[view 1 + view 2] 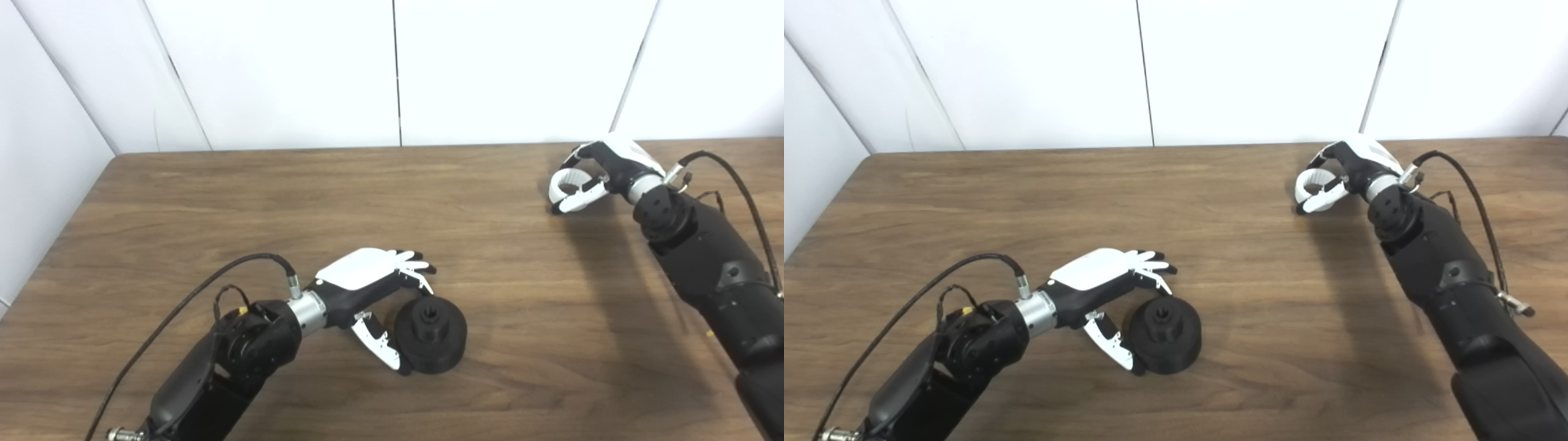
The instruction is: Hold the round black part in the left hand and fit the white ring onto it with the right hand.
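1 round black part [430,334] flat on table [306,196], hub up.

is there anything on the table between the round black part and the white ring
Nothing: only bare wooden table lies between the round black plastic part and the white plastic ring in the right robot hand. Both eye views show it.

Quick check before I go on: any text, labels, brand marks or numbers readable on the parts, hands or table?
None readable.
Black part: no markings visible.
White ring: plain.
Left robot hand and right robot hand: no print legible on their shells.
Table: bare wood grain.
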### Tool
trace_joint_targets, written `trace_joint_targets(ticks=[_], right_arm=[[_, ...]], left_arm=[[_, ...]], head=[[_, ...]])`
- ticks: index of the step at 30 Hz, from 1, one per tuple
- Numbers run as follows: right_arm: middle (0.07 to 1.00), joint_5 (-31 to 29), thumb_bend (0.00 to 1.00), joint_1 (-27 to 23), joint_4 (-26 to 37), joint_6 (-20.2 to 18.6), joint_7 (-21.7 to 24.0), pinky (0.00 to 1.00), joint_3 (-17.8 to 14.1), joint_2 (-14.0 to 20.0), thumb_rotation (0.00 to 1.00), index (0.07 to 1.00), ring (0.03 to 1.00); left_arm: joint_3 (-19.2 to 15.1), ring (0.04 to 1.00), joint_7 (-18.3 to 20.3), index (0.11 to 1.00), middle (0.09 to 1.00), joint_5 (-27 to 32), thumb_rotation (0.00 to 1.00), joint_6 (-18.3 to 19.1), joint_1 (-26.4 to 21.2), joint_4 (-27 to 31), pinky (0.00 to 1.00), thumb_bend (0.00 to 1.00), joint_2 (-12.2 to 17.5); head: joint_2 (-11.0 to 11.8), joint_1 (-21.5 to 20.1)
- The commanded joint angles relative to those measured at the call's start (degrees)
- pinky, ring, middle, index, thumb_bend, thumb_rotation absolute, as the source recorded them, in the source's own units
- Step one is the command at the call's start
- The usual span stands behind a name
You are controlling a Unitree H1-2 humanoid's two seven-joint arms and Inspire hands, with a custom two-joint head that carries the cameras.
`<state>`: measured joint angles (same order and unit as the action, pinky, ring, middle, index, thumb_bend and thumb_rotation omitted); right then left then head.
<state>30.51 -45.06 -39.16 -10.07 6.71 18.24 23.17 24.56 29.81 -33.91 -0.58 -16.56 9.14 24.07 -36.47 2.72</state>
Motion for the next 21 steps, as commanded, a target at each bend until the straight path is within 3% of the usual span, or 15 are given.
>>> trace_joint_targets(ticks=[1, 10, 21], right_arm=[[0.887, 0.2, 0.52, -3.1, 1.3, 1.6, -0.9, 0.92, -0.6, 1.2, 0.15, 0.494, 0.971], [0.878, -0.1, 0.52, -3.2, 2.1, 1.9, -0.6, 0.92, -0.9, 1.6, 0.15, 0.494, 0.973], [0.884, -0.4, 0.52, -1.9, 8.6, 3.0, 1.8, 0.88, -0.9, 3.3, 0.15, 0.493, 0.956]], left_arm=[[-0.1, 1.000, 0.1, 0.633, 0.938, -0.7, 0.30, -0.5, -0.6, -0.2, 1.00, 0.88, 0.6], [0.0, 1.000, 0.2, 0.635, 0.939, -0.8, 0.30, -0.1, -0.7, -0.4, 1.00, 0.88, 0.2], [0.2, 1.000, -0.1, 0.633, 0.939, -1.0, 0.30, -0.3, -0.9, -1.2, 1.00, 0.87, -0.2]], head=[[-0.1, 0.1], [0.1, 0.1], [0.4, -0.2]])
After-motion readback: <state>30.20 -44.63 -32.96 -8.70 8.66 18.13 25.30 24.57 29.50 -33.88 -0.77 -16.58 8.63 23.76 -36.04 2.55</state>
